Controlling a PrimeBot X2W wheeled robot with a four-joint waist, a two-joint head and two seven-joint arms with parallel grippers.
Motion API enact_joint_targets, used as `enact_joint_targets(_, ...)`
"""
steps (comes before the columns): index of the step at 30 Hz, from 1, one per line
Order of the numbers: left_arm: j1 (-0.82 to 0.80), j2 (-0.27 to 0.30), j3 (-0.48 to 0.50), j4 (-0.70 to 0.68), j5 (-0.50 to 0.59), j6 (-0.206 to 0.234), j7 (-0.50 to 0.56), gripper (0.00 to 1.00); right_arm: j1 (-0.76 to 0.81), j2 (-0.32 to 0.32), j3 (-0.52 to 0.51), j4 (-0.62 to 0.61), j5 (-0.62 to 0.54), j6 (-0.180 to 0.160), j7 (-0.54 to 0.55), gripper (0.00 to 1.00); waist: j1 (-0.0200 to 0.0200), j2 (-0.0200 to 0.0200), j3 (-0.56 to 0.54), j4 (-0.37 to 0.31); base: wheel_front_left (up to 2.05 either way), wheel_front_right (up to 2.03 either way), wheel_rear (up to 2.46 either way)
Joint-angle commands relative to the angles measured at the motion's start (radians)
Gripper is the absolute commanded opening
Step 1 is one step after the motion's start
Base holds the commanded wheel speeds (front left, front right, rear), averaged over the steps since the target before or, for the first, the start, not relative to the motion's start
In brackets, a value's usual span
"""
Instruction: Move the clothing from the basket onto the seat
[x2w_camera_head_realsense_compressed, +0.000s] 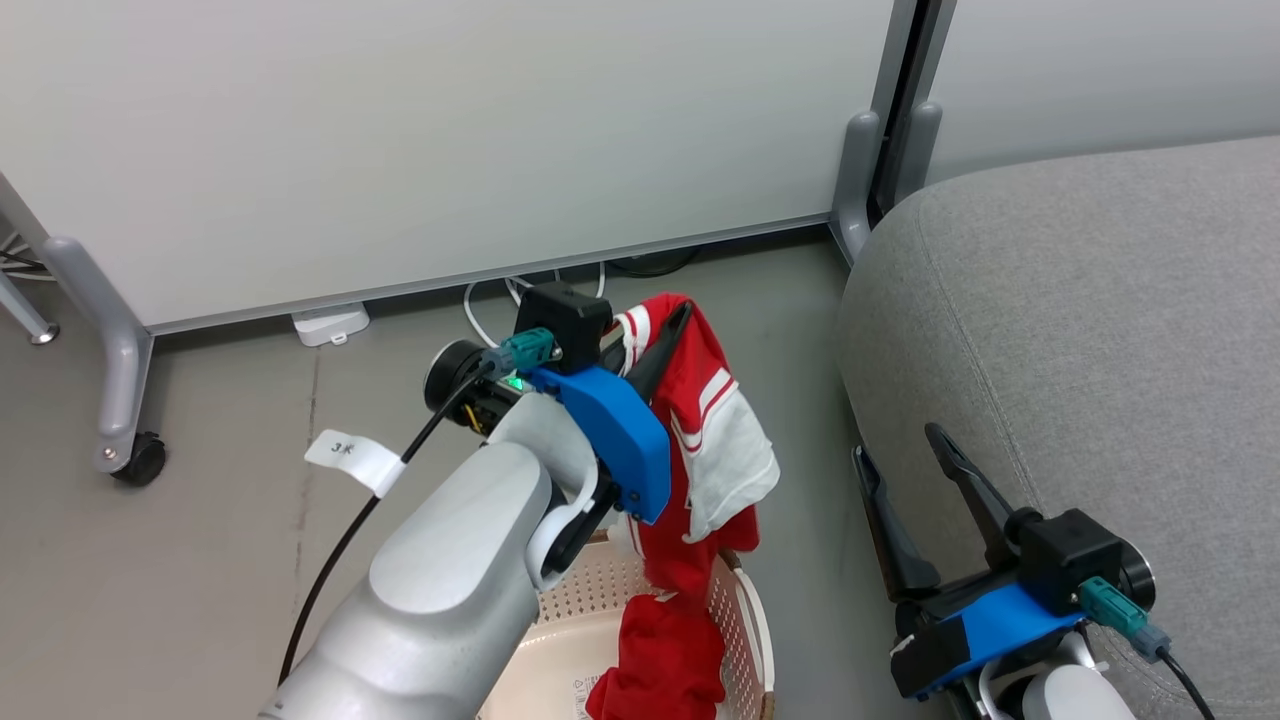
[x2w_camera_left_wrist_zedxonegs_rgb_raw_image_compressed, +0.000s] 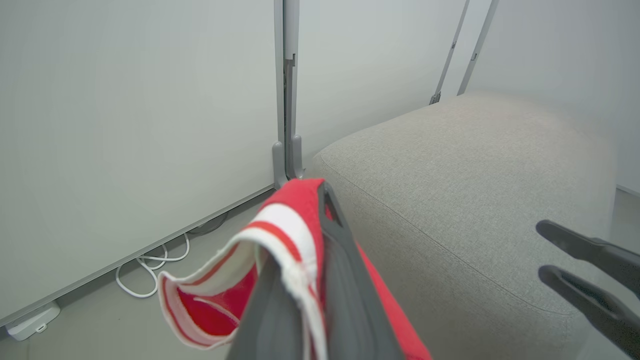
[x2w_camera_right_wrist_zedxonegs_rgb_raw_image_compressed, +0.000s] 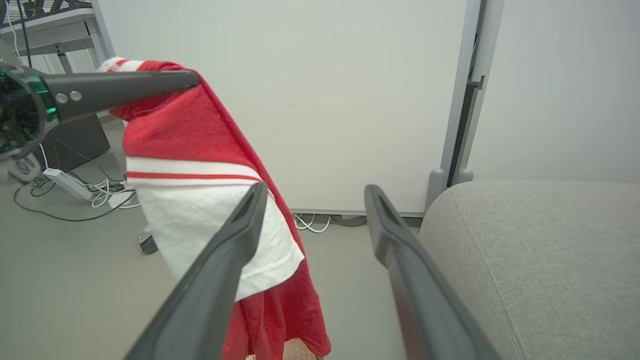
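My left claw (x2w_camera_head_realsense_compressed: 680, 318) clenches one red garment (x2w_camera_head_realsense_compressed: 715, 430) above the single basket (x2w_camera_head_realsense_compressed: 740, 615), more red cloth (x2w_camera_head_realsense_compressed: 665, 660) inside; my right claw (x2w_camera_head_realsense_compressed: 897, 445) gapes empty.

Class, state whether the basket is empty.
Not empty: red clothing lies in the basket, below the garment held by the left gripper.

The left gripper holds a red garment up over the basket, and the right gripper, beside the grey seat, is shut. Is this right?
Not quite: the right gripper, beside the grey seat, is open, with nothing between its fingers; the right wrist view shows it. The left gripper does hold the red garment up over the basket.
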Motion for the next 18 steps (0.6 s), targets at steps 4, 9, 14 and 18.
enact_joint_targets(4, -0.04, 0.0, -0.014, -0.019, -0.034, 0.0, 0.003, 0.0, 0.018, -0.003, 0.007, -0.008, 0.0, 0.001, 0.01, 1.0, 0.0001, 0.0, -0.014, 0.007, 0.0, 0.0, 0.0)
enact_joint_targets(9, -0.072, -0.001, -0.041, -0.038, -0.082, 0.008, 0.009, 0.0, 0.026, -0.003, 0.017, -0.006, 0.004, 0.001, 0.021, 1.0, 0.0001, 0.0, -0.025, 0.011, 0.0, 0.0, 0.0)
enact_joint_targets(14, -0.095, -0.001, -0.072, -0.036, -0.106, 0.02, 0.007, 0.0, 0.029, -0.003, 0.023, -0.009, 0.003, 0.001, 0.024, 1.0, 0.0001, 0.0, -0.029, 0.011, 0.0, 0.0, 0.0)
enact_joint_targets(18, -0.102, -0.001, -0.089, -0.03, -0.125, 0.029, -0.003, 0.0, 0.029, -0.003, 0.042, -0.013, 0.006, 0.001, 0.029, 1.0, 0.0001, 0.0, -0.027, 0.013, 0.0, 0.0, 0.0)
